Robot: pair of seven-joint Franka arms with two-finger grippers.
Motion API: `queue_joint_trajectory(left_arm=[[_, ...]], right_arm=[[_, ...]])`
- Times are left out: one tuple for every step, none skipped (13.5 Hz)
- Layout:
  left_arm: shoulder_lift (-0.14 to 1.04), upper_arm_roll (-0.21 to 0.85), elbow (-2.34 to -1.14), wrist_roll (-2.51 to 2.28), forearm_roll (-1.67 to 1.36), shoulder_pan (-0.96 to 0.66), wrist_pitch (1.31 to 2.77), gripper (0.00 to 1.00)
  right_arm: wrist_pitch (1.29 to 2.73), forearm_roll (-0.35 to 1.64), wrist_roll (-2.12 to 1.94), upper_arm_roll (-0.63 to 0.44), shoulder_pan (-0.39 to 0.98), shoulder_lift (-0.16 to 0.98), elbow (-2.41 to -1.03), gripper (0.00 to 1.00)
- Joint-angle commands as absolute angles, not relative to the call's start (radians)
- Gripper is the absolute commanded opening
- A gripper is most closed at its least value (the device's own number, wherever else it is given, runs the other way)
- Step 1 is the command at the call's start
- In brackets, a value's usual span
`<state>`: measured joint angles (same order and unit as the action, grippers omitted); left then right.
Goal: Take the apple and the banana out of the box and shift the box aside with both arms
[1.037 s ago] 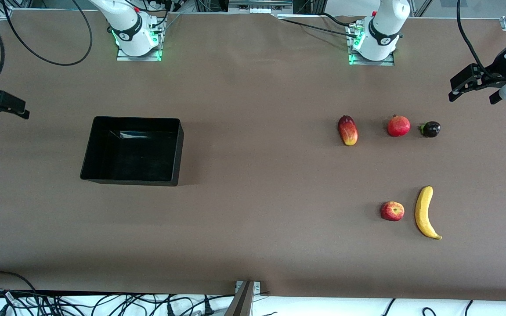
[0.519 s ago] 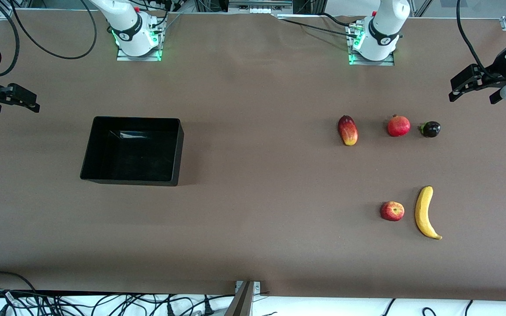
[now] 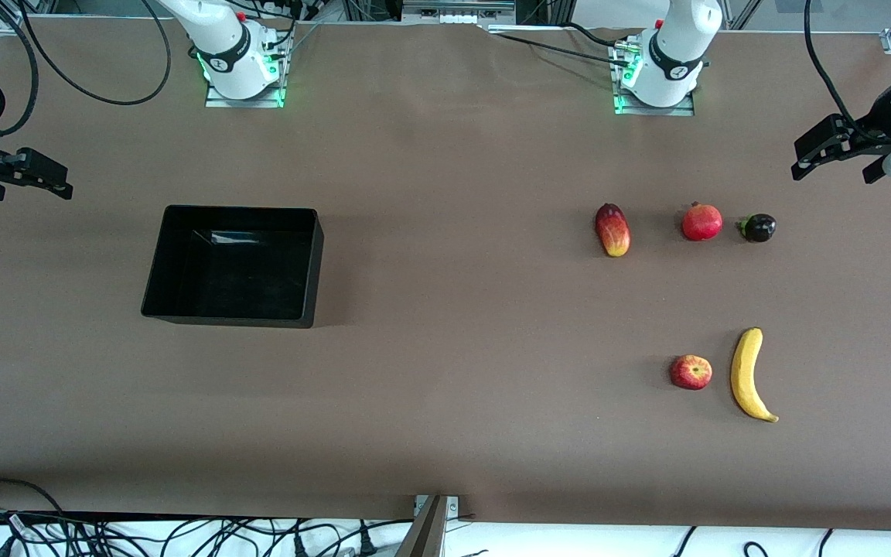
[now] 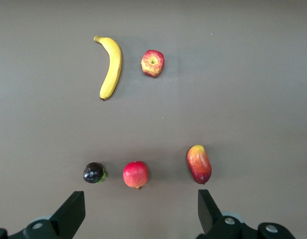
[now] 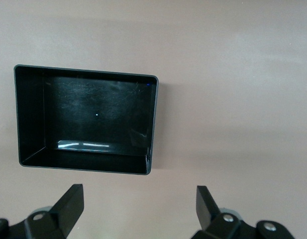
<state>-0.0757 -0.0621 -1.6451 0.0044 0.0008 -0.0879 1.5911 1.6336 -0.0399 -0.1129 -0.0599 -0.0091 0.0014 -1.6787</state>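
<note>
Front view shows the box sitting empty at the left-centre of the frame, toward the right arm's end of the table, while the apple and the banana already lie on the bare table at the lower right, just beside each other and well apart from the box. A mango, a pomegranate and a dark mangosteen form a row farther from the front camera than those two. The right gripper hangs at the left edge of the frame and the left gripper at the upper right edge, each with its fingers spread apart and holding nothing. Judging from this, the fruit is out and the task looks finished or nearly so; if the box is to be moved any more, each arm should take a short wall squarely and both should lift evenly so the tray does not tip or twist. Right wrist view looks straight down into the box and confirms its floor is bare, which the glossy reflection leaves less certain from the front. Left wrist view shows the apple with its stem dimple facing up, a detail too small to read from the front.
</note>
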Motion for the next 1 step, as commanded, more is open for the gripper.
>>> queue_joint_trajectory(left_arm=[[-0.051, -0.029, -1.625, -0.005, -0.006, -0.057, 1.575, 1.0]], right_arm=[[1.631, -0.046, -0.104, -0.043, -0.026, -0.008, -1.681, 1.0]])
